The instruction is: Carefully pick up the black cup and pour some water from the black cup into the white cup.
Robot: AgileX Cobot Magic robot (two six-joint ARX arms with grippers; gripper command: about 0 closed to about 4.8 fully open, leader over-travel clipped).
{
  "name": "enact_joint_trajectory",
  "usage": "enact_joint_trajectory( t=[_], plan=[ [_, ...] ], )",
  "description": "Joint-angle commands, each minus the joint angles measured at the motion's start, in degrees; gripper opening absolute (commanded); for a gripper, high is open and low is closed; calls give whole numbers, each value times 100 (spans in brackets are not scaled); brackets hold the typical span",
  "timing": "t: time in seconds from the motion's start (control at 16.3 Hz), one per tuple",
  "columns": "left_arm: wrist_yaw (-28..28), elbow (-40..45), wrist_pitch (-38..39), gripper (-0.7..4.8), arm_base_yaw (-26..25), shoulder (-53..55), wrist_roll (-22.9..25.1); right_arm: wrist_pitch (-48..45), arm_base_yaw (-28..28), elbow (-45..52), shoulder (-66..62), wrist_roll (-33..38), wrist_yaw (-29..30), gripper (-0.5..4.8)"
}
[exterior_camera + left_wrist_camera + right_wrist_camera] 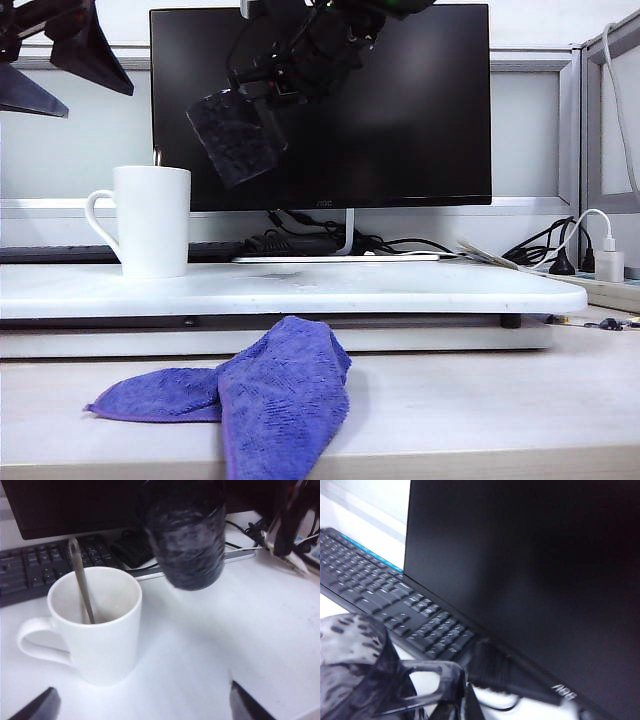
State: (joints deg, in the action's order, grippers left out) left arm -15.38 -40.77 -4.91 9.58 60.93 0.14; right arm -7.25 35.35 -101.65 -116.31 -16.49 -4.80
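The white cup [152, 220] stands upright on the left of the white board [400, 290], handle to the left, with a metal stirrer [82, 585] leaning inside it. The black cup [236, 135] hangs tilted in the air, above and to the right of the white cup, its base showing large in the left wrist view [187, 535]. My right gripper [275, 80] is shut on the black cup [350, 675], gripping by its handle. My left gripper [60, 75] is high at the far left, open and empty [142, 707]. The water is hidden from view.
A black monitor [400, 110] and a keyboard [30, 570] stand behind the board. A blue cloth [270, 390] lies on the desk in front, draped over the edge. Cables and a white charger [608, 265] sit at the right.
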Motion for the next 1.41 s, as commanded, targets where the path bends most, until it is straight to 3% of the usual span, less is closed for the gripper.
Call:
enact_joint_trajectory(
  t=[0.06, 0.43, 0.61, 0.86, 1.1, 1.41],
  plan=[
    [15, -24, -31, 479, -4, -20, 140, -225, 31, -81, 74, -356, -184, -3],
    [15, -24, -31, 479, -2, -20, 138, -254, 31, -83, 72, -476, -302, -3],
    [13, -24, -31, 479, -2, -20, 136, -304, 31, -157, 42, -188, -256, -3],
    [15, -24, -28, 479, -2, -20, 138, 210, 76, -990, -345, -236, -92, -3],
    [17, -24, -31, 479, -4, -22, 140, 256, 232, -1003, -356, -1025, -103, -3],
    [17, -24, -26, 479, -4, -22, 140, 267, 295, -1003, -417, -1499, -262, -3]
  ],
)
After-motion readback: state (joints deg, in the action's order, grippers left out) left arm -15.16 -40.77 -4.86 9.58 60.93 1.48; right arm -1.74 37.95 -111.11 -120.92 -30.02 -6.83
